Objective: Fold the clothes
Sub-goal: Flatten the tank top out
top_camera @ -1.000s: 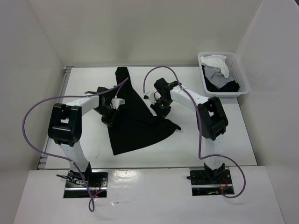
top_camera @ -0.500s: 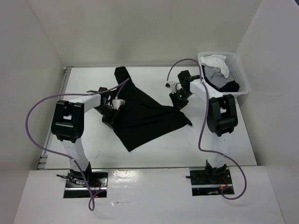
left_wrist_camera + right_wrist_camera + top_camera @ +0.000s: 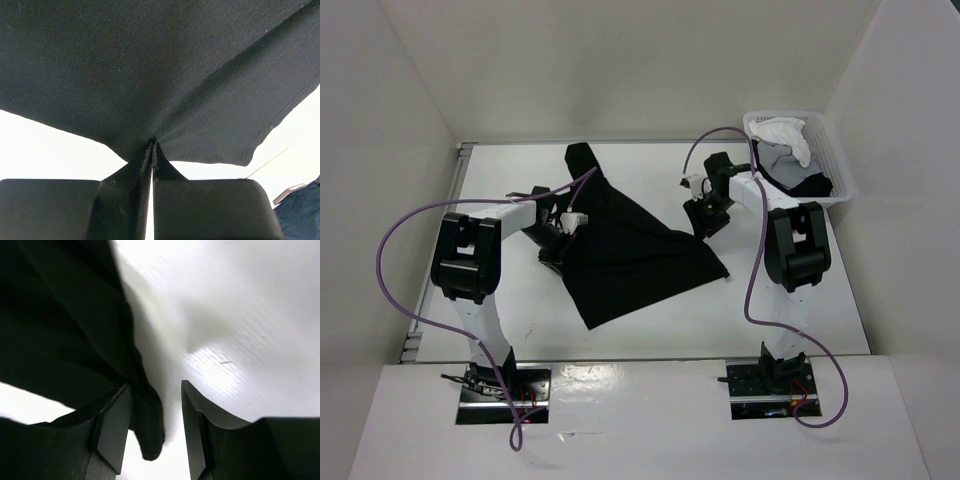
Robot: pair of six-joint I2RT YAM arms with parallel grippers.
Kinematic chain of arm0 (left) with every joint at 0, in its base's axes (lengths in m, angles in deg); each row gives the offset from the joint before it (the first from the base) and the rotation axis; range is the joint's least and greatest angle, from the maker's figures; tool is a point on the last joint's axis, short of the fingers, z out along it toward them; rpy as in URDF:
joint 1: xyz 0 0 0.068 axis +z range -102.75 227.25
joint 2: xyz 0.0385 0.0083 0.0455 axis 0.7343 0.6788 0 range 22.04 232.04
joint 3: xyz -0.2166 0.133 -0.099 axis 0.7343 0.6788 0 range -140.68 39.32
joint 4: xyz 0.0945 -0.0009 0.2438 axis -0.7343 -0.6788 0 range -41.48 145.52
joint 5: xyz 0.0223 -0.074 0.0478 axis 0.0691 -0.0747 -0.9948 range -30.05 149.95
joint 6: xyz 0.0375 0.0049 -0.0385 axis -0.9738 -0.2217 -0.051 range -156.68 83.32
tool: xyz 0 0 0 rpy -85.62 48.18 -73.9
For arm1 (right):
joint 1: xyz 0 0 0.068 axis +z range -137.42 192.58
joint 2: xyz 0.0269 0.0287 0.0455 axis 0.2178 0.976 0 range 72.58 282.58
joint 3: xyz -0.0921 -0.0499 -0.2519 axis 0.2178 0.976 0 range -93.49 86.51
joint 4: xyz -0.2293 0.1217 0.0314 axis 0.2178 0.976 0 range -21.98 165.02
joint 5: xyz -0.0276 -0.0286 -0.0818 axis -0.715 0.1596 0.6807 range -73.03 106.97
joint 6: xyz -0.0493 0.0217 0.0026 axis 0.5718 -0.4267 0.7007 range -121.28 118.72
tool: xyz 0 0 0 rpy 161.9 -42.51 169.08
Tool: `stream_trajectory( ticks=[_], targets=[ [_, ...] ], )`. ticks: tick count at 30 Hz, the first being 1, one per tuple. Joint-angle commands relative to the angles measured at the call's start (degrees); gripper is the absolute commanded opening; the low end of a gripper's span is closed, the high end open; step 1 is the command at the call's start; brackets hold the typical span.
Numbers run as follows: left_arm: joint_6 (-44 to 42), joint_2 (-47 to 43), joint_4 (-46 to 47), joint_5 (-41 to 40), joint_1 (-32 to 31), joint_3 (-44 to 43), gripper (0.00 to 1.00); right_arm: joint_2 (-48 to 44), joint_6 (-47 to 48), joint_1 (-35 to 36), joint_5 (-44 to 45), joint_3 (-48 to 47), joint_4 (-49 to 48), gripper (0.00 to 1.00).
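Tension counts: L gripper (image 3: 151,146) pinches black top (image 3: 640,262) at its left edge; R gripper (image 3: 155,386), jaws apart at top's right corner, shld grab hem, pull flat.

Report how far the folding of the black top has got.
Done: the black top lies spread out on the table. In hand: the left hand is shut on one edge of it; the right hand is open, with a fabric corner loose between its fingers. Left: no fold shows yet, so all the folding remains.
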Motion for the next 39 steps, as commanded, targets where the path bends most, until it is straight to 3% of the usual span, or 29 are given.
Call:
stream_trajectory(
  ticks=[1, 9, 22, 25, 27, 32, 39],
  targets=[
    [0.1, 0.8, 0.3, -1.0, -0.3, -0.9, 0.06, -3.4, -0.6, -1.1, 3.1, 0.7, -3.0, 0.51],
    [0.1, 0.8, -0.2, -2.0, 0.3, -0.9, 0.06, -3.4, -0.1, -1.1, 3.6, 2.3, -4.1, 0.46],
    [-1.0, 1.4, -1.3, -2.0, 0.8, -1.9, 0.06, -3.5, 1.5, -1.1, -0.3, 2.3, -2.3, 0.46],
    [-1.0, 1.5, -1.8, -2.0, 0.8, -2.4, 0.06, -2.2, 1.5, -1.1, -0.3, 2.3, -2.3, 0.42],
    [-1.0, 1.5, -1.8, -2.0, 0.8, -2.4, 0.06, -1.5, 1.5, -1.1, -0.3, 2.3, -2.3, 0.34],
    [-1.6, 1.5, -2.3, -2.6, 0.8, -4.2, 0.06, -0.4, 1.5, -1.1, 0.2, 2.3, -2.9, 0.28],
    [-2.1, 2.5, -3.4, -3.8, 0.8, -5.3, 0.06, 0.2, 1.5, -1.1, -1.1, 1.7, -2.3, 0.34]
  ],
)
